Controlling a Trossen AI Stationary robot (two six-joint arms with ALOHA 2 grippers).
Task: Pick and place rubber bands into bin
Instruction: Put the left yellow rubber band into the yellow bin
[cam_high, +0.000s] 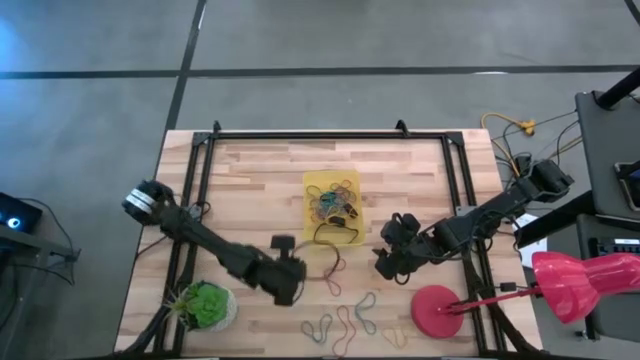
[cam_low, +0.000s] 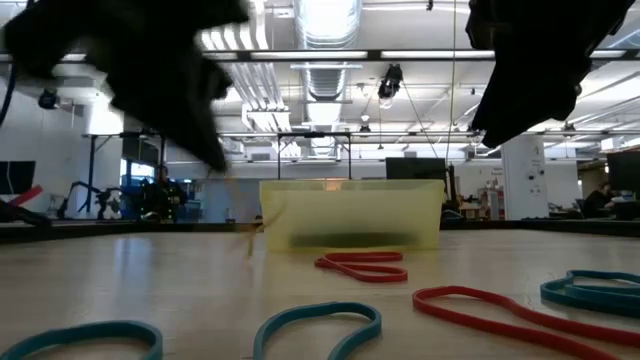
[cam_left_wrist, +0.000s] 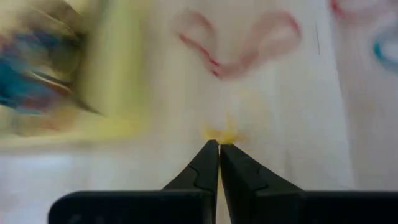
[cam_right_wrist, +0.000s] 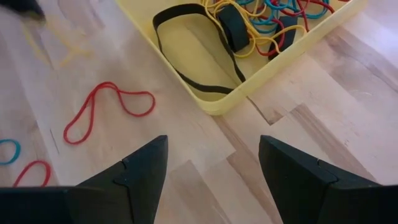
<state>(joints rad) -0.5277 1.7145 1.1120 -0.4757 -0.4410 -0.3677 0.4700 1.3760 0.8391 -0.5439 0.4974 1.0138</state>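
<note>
Loose rubber bands (cam_low: 320, 325) are lying nearest on the surface (cam_high: 260, 175), in front of the bin (cam_high: 333, 208). The left tool (cam_left_wrist: 219, 144) is pinching together on a yellow band (cam_left_wrist: 219, 134) beside the bin. The right tool (cam_right_wrist: 211, 163) is hovering with fingers apart near the bin's corner.

We see the yellow bin (cam_high: 331, 206) full of rubber bands (cam_high: 335, 200), with the left gripper (cam_high: 288, 262) near it.
</note>
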